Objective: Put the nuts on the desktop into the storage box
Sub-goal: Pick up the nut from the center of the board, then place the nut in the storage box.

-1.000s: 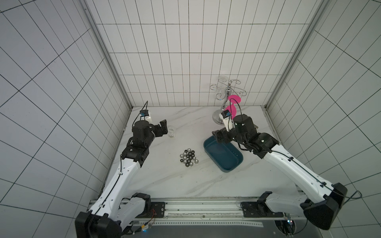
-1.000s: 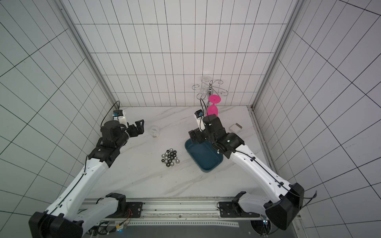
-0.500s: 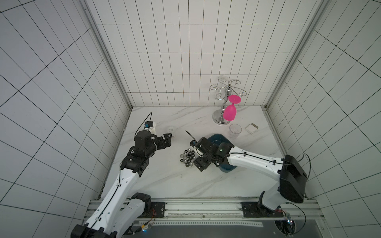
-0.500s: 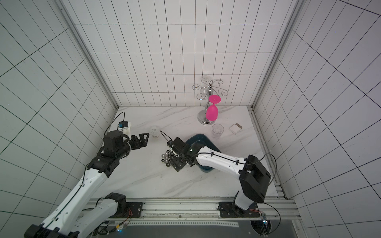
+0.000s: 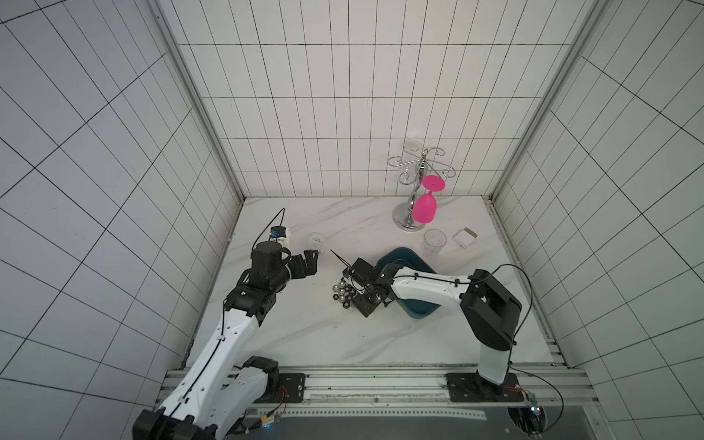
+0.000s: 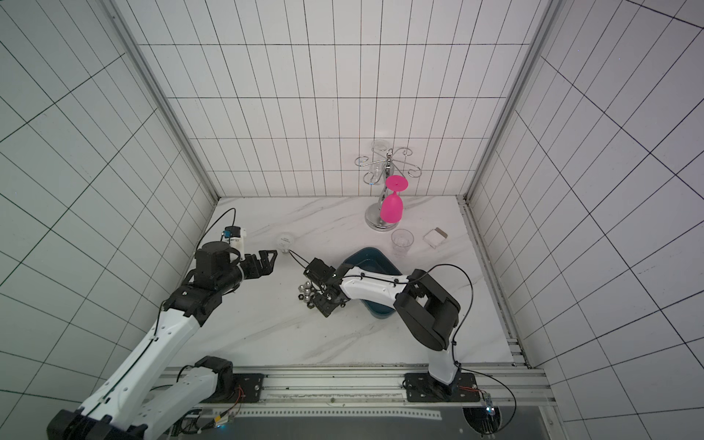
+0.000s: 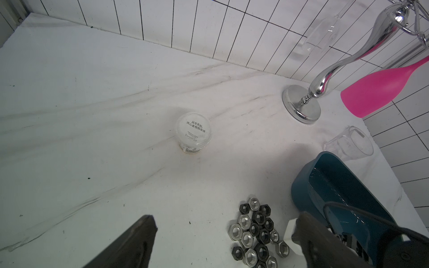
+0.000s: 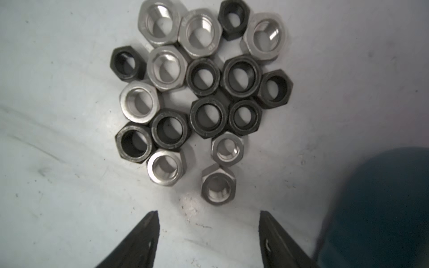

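Left hand (image 5: 314, 263) hovers over the left part of the worktop (image 5: 304, 343), its jaws wide apart and holding nothing; the left wrist view shows only its two finger ends. Near it, toward the back wall, stands a small lidded cup (image 5: 317, 240). Around the middle, the nuts (image 8: 193, 118) all lie on the worktop in one tight cluster, silver and black mixed; the right wrist view cuts off the farthest ones at its edge. Low beside this cluster is the right hand (image 8: 208, 212), jaws moderately apart with nothing between them, the finger ends short of the nearest nut. Just right of the nuts sits the storage box (image 5: 419, 310). The right arm covers its middle in both top views, so I cannot judge its inside, and the right wrist view gives only a blurred teal patch. Behind the storage box, toward the back wall, stand a chrome rack (image 5: 409, 223) with a pink glass (image 5: 423, 207), a clear cup (image 5: 434, 242) and a small white box (image 5: 464, 238).
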Tool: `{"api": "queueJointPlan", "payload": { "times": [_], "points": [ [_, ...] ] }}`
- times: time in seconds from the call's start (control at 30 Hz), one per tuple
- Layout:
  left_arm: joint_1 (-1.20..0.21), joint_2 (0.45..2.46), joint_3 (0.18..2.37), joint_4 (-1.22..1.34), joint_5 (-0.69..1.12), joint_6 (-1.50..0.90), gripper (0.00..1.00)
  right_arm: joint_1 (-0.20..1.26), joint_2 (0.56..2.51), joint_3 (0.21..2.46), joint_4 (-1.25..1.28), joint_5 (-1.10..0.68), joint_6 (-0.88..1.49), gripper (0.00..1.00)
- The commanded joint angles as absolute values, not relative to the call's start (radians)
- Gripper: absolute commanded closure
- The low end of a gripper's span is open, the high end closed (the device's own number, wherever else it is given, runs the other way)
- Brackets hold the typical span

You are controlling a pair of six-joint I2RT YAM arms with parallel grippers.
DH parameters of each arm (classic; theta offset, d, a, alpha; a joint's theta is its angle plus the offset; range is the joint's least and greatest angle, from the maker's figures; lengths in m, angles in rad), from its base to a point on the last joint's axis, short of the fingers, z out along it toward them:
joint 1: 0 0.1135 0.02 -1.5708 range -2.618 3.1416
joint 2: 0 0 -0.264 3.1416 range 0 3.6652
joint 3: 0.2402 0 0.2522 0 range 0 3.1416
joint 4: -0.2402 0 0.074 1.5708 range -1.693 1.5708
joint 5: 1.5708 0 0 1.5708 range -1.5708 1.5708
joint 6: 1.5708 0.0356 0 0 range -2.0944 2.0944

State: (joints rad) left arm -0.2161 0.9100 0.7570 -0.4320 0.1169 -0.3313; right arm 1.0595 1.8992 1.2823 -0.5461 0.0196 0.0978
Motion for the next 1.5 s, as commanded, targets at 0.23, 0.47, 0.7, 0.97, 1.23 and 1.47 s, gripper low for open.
{"api": "queueJointPlan", "payload": {
  "times": [0.23, 0.47, 0.7, 0.97, 1.23, 1.47],
  "points": [
    [-0.215, 0.908, 0.792, -0.474, 0.090, -0.267, 0.01, 1.008, 1.971, 1.329, -0.534, -0.057, 0.067, 0.46],
    [-0.213, 0.903, 0.798, -0.489, 0.078, -0.262, 0.02, 1.008, 1.980, 1.324, -0.508, -0.081, 0.077, 0.55],
    [-0.213, 0.891, 0.804, -0.492, 0.075, -0.274, 0.01, 1.009, 1.970, 1.337, -0.514, -0.080, 0.074, 0.77],
    [-0.213, 0.881, 0.816, -0.499, 0.073, -0.285, 0.02, 1.006, 1.822, 1.316, -0.532, -0.024, 0.083, 0.82],
    [-0.213, 0.884, 0.836, -0.486, 0.131, -0.322, 0.01, 0.890, 1.600, 1.335, -0.600, -0.023, 0.142, 0.81],
    [-0.218, 0.905, 0.828, -0.436, 0.228, -0.398, 0.02, 0.675, 1.652, 1.313, -0.669, -0.027, 0.175, 0.81]
  ]
}}
